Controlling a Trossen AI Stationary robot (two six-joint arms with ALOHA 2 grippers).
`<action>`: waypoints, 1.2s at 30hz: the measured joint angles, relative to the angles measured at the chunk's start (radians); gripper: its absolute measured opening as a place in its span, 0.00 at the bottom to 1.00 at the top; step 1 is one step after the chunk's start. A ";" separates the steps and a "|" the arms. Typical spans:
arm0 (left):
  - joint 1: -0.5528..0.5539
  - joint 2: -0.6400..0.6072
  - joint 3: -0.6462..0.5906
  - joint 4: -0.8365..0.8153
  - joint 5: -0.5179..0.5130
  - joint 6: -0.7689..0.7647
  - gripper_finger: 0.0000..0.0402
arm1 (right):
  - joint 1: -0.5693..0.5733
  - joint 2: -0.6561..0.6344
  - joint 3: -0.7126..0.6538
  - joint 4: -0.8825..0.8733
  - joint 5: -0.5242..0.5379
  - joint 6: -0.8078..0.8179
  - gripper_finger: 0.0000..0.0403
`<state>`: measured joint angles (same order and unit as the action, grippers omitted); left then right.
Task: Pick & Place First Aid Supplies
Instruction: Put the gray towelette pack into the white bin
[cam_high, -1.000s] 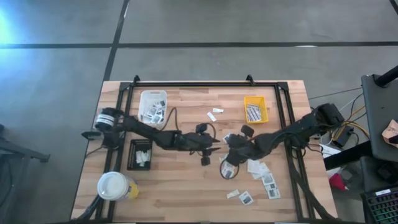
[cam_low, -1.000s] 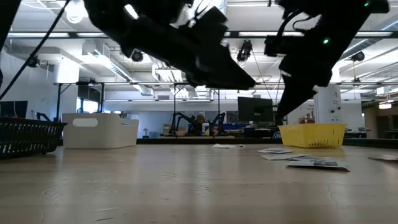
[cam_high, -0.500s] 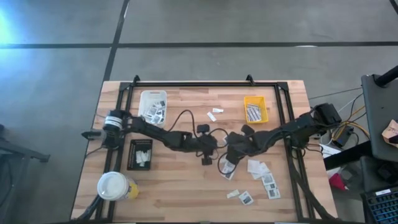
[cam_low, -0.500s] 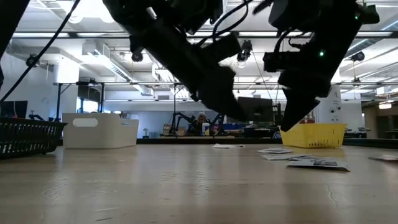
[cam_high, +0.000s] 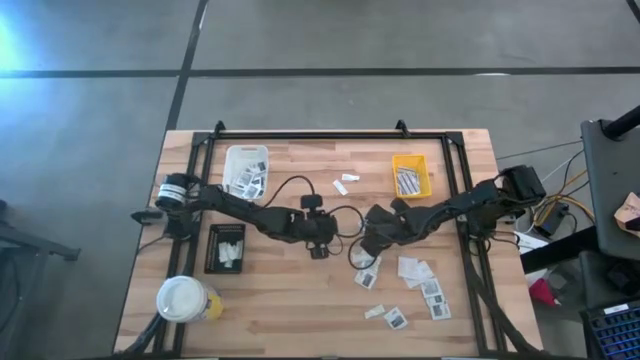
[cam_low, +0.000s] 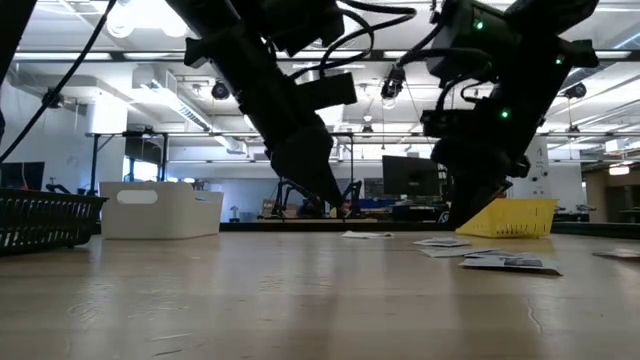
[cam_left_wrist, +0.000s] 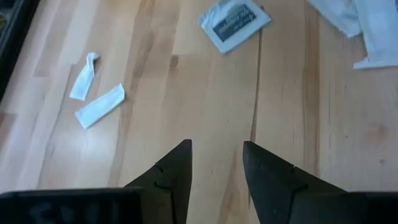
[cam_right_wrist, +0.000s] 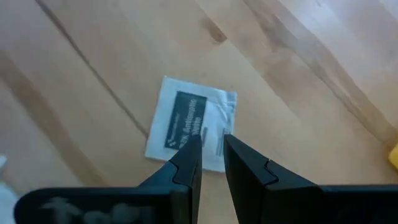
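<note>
Several first aid supplies, flat white packets with dark print, lie right of centre on the table (cam_high: 300, 300). One packet (cam_right_wrist: 189, 124) (cam_high: 367, 276) (cam_high: 361, 258) lies flat just under my right gripper (cam_right_wrist: 211, 146). That gripper slants down over it, open by a narrow gap with nothing between the fingers. My left gripper (cam_left_wrist: 216, 152) (cam_high: 319, 248) hangs open over bare wood at mid-table, slanting down. Ahead of it lie the same kind of packet (cam_left_wrist: 235, 23) and two small white pieces (cam_left_wrist: 99, 106).
A white tray (cam_high: 247, 170) stands at the far left and a yellow tray (cam_high: 410, 175) at the far right. A black tray (cam_high: 225, 248) and a white-topped cup (cam_high: 183, 298) sit at the left. More packets (cam_high: 425, 285) lie near the right front.
My left gripper has tipped from nearly level to slanting down and has drawn back a little toward the table's left. My right gripper has sunk toward the packet beneath it. The packets have stayed where they were.
</note>
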<state>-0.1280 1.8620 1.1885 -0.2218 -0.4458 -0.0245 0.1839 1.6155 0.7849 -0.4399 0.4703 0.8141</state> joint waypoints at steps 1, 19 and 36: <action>0.000 -0.002 0.001 -0.008 0.003 0.006 0.35 | -0.003 0.012 0.000 0.009 0.000 0.000 0.16; -0.004 -0.059 -0.034 -0.231 0.100 -0.025 0.35 | -0.001 0.138 0.079 0.099 -0.106 0.016 0.16; -0.006 -0.068 -0.034 -0.223 0.203 -0.027 0.34 | 0.035 0.126 0.077 0.264 -0.271 -0.028 0.16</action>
<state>-0.1337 1.7939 1.1545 -0.4451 -0.2428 -0.0517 0.2185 1.7417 0.8623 -0.1754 0.1992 0.7861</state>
